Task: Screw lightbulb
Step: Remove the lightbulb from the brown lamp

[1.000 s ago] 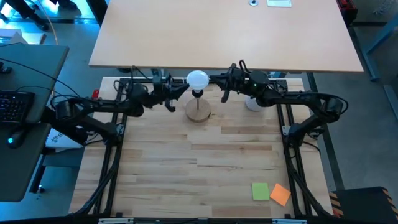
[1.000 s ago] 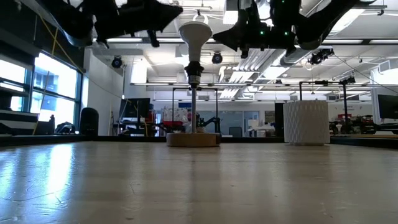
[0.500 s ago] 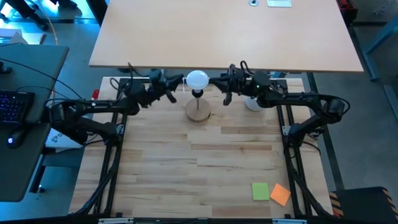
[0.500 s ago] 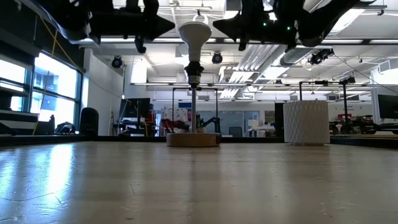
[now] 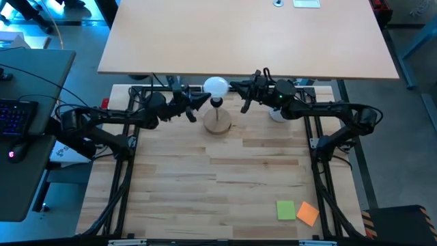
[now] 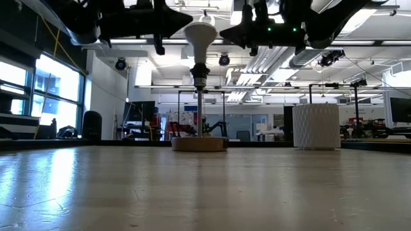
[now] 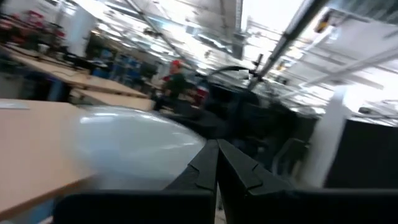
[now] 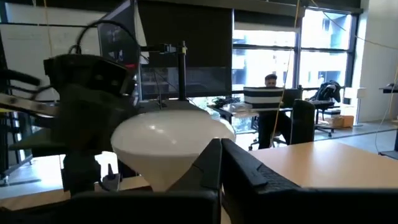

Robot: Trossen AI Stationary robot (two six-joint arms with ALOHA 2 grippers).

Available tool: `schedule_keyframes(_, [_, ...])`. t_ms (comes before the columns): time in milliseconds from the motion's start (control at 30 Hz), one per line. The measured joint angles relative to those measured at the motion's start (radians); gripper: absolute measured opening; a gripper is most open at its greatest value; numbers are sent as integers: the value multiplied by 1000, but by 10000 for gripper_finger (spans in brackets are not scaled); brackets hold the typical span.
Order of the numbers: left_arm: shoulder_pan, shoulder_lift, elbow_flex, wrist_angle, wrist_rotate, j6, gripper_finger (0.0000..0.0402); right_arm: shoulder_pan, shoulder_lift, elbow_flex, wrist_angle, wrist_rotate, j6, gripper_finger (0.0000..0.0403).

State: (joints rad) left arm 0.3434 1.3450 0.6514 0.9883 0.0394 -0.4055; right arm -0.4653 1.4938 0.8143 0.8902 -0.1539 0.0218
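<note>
The near half of the table (image 5: 218,198) is bare wood apart from a green note (image 5: 285,210) and an orange note (image 5: 308,214) lying side by side toward the near right corner, so there is plenty of free room in front for either arm to draw back.

All the work sits at the far edge. There the lightbulb (image 5: 216,87) stands upright, its narrow base seated in the black socket post of a round wooden stand (image 5: 218,121), globe uppermost. The left claw (image 5: 203,100) is clenched, its tips just beside the globe on the left; the right claw (image 5: 235,85) is likewise clenched and empty, just beside the globe on the right. Neither one is grasping the bulb; whether either tip actually touches the glass I cannot tell.

Judging by this, the bulb is already in the socket and standing on its own, so the screwing looks finished or nearly so. How tightly it is threaded cannot be seen.

A white ribbed cup (image 6: 315,126) stands near the far right corner under the right arm. The table's far edge lies close behind the stand, so room is tight there and withdrawing toward the near side seems safest.
</note>
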Motion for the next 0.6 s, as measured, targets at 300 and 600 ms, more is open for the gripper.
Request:
schedule_keyframes(300, [-76,-58,0,-131,-121,90,0,-10,-50,0,26,34,-4,0])
schedule_keyframes(600, [-65,-118,0,-221,-439,240,0,53,-36,-12,9,-58,-4,0])
